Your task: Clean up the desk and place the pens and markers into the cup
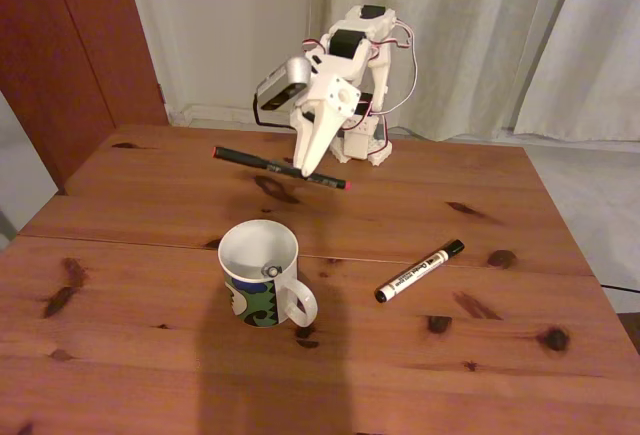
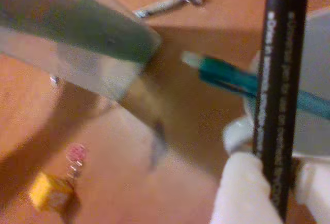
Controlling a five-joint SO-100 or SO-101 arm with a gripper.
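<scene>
Surface: pine planks, fills the lower fixed view. Arm at upper centre, tool tilted nearer level than straight down, clamped shut on the black pen, which hangs level above the surface. Wrist view: same pen pinched between white fingers. Cup centre frame, handle lower right, teal pen inside. White marker lies right of the cup, well apart.
</scene>
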